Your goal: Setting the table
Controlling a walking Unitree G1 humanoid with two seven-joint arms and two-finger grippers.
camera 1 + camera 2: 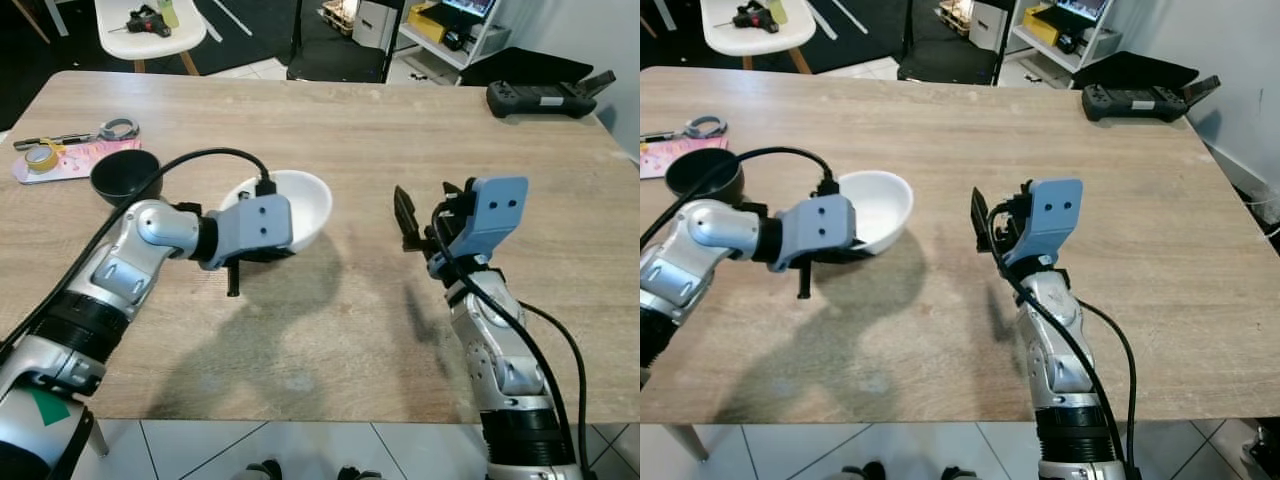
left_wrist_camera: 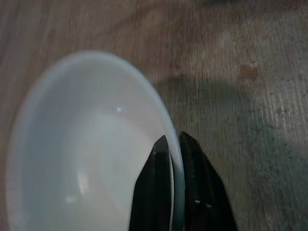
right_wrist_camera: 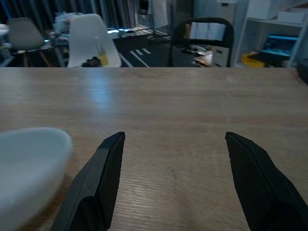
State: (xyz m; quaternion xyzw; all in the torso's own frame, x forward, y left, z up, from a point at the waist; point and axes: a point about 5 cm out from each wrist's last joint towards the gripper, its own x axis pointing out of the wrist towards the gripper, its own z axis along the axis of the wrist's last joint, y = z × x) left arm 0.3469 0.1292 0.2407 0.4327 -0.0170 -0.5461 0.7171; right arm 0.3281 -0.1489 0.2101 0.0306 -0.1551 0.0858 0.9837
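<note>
A white bowl sits tilted on the wooden table, left of centre. My left gripper is shut on its near rim, one finger inside and one outside, as the left wrist view shows at the rim. A black bowl stands further left. My right gripper hovers open over bare wood to the right of the white bowl, holding nothing.
A pink mat with tape and small tools lies at the table's left edge. A black controller rests at the far right corner. White chairs and shelving stand beyond the table.
</note>
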